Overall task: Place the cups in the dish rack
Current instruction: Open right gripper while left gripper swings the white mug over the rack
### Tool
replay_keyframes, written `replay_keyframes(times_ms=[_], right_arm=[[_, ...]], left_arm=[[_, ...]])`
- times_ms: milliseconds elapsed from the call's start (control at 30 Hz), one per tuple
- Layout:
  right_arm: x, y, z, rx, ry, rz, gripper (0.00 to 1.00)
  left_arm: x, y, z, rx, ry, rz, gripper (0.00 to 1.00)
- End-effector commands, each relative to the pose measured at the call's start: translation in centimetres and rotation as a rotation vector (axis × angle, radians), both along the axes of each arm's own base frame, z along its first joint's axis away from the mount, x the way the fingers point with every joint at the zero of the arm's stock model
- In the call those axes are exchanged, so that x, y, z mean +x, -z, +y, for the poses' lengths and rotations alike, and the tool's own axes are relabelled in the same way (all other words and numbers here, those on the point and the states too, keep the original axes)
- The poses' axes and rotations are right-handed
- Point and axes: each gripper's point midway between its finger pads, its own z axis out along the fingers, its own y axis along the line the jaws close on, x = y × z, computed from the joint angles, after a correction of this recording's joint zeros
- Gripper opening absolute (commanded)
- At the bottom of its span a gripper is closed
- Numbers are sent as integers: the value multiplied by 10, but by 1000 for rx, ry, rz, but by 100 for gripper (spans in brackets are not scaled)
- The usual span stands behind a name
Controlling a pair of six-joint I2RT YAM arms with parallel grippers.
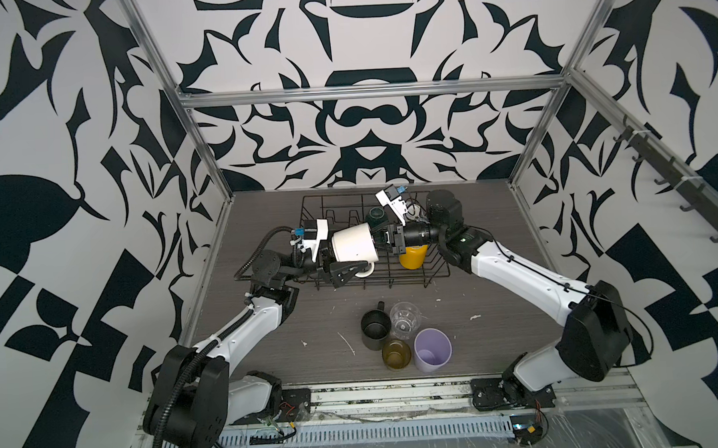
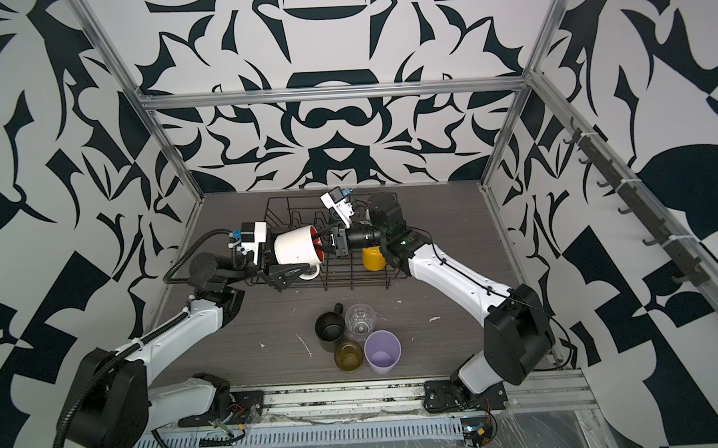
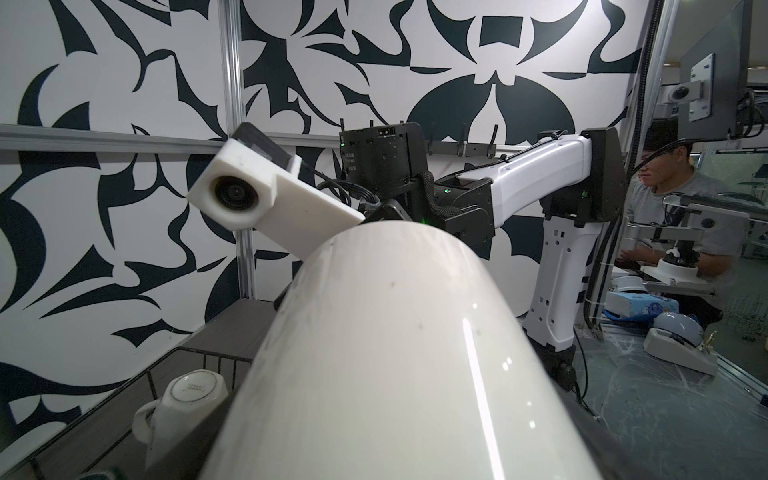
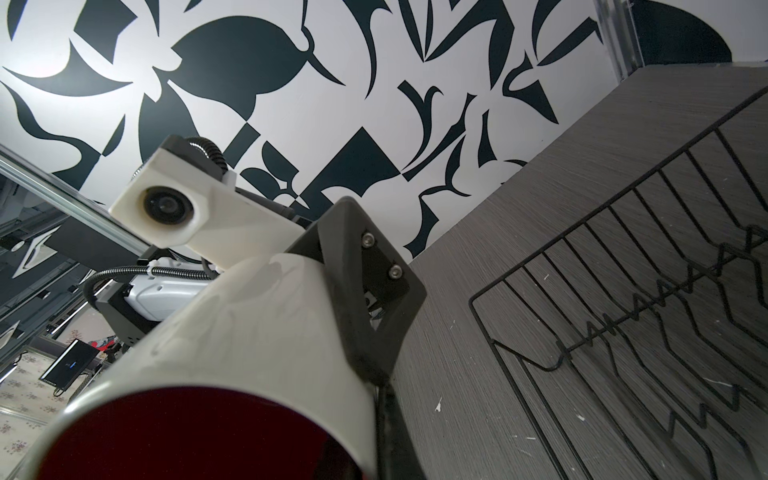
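A red-lined white mug (image 1: 354, 244) (image 2: 296, 246) lies on its side in the air over the left end of the black wire dish rack (image 1: 434, 271) (image 2: 393, 273). My left gripper (image 1: 344, 255) straddles its body; one finger (image 4: 357, 282) lies flat against its side. My right gripper (image 1: 385, 240) (image 2: 329, 245) is shut on the mug's rim from the open end. In the rack stand a yellow mug (image 1: 412, 257), a teal mug (image 1: 377, 216) and an upturned white mug (image 3: 187, 399). The held mug (image 3: 395, 353) hides my left jaws in the left wrist view.
On the table in front of the rack stand a black mug (image 1: 375, 324), a clear glass (image 1: 405, 319), an amber glass (image 1: 396, 353) and a lilac tumbler (image 1: 432, 348), close together. Aluminium posts and patterned walls close in the table's back and sides.
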Motion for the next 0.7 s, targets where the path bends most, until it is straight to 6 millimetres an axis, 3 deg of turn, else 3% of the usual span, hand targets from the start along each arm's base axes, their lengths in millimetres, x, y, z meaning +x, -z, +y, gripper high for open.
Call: replay_keyframes(times_ms=[0,167,467,667], right_arm=[[0,-40,1,86,26,-100,6],[6,-43,-7,80,50,-96,15],[17,-43,-24,70,114,-90,45],[29,-38,-49,39,200,-82,53]], left_arm=[[-18,-15,-2,3,55,-78,0],[-17,-15,-3,29,45,-64,0],[-10,-17,-3,55,-7,-44,0],[8,-17,-2,98,-99,16,0]])
